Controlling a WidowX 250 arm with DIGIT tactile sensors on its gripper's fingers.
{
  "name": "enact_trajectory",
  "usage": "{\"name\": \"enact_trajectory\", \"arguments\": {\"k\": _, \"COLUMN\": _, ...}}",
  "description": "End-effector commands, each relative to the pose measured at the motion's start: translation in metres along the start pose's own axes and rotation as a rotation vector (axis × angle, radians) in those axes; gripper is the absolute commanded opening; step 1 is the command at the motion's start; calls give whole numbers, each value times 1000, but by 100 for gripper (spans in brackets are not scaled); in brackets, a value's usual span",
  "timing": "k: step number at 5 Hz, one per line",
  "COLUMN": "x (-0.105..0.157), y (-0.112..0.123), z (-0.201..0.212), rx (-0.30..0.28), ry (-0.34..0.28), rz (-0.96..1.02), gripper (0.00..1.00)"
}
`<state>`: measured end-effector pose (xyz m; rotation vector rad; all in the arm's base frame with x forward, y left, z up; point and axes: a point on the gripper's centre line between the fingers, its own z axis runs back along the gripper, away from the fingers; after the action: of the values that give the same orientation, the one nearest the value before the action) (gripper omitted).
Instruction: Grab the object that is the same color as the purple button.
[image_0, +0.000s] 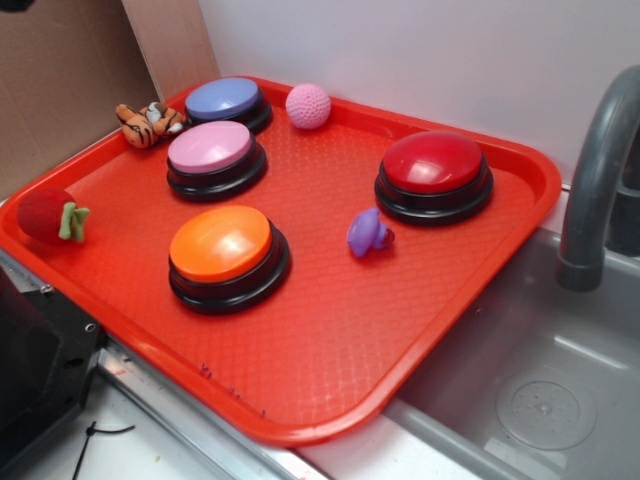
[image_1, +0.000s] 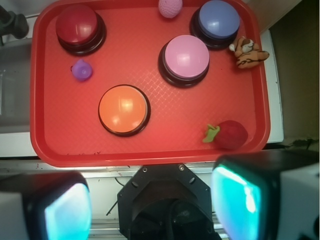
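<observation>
Purple toy (image_1: 81, 70) sits on the red tray (image_1: 150, 150) near the red button (image_1: 77, 26); purple button (image_1: 218, 18) far corner; tool (image_1: 150, 207) spread wide, empty, well back.

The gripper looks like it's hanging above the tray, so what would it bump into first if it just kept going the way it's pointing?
Probably the red tray, on bare surface near the orange button. The open gripper points down, holding nothing; depth is unclear.

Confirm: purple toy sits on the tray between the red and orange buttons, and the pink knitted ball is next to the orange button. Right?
Not quite. The pink knitted ball sits at the tray's far edge beside the purple button, not the orange button. The exterior view shows it. The purple toy does lie between the red button and the orange one.
</observation>
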<state>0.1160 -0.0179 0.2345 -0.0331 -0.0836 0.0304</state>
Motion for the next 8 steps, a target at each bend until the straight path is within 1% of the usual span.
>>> {"name": "enact_trajectory", "arguments": {"k": 1, "x": 0, "y": 0, "z": 0, "rx": 0, "ry": 0, "rz": 0, "gripper": 100}}
{"name": "enact_trajectory", "arguments": {"k": 2, "x": 8, "y": -8, "z": -11, "rx": 6, "ry": -24, "rz": 2, "gripper": 100}}
{"name": "enact_trajectory", "arguments": {"k": 3, "x": 21, "y": -24, "z": -28, "rx": 18, "ry": -97, "rz": 23, "gripper": 100}}
{"name": "enact_trajectory", "arguments": {"k": 4, "x": 66, "y": -60, "z": -82, "rx": -19, "ry": -141, "rz": 34, "gripper": 100}}
{"name": "enact_trajectory", "arguments": {"k": 5, "x": 84, "y": -76, "z": -110, "rx": -32, "ry": -184, "rz": 33, "gripper": 100}}
{"name": "enact_trajectory", "arguments": {"k": 6, "x": 102, "y": -87, "z": -134, "rx": -48, "ry": -196, "rz": 27, "gripper": 100}}
{"name": "enact_trajectory", "arguments": {"k": 7, "x": 120, "y": -90, "z": -155, "rx": -47, "ry": -192, "rz": 22, "gripper": 100}}
{"name": "enact_trajectory", "arguments": {"k": 8, "x": 132, "y": -96, "z": -179, "rx": -48, "ry": -170, "rz": -22, "gripper": 100}}
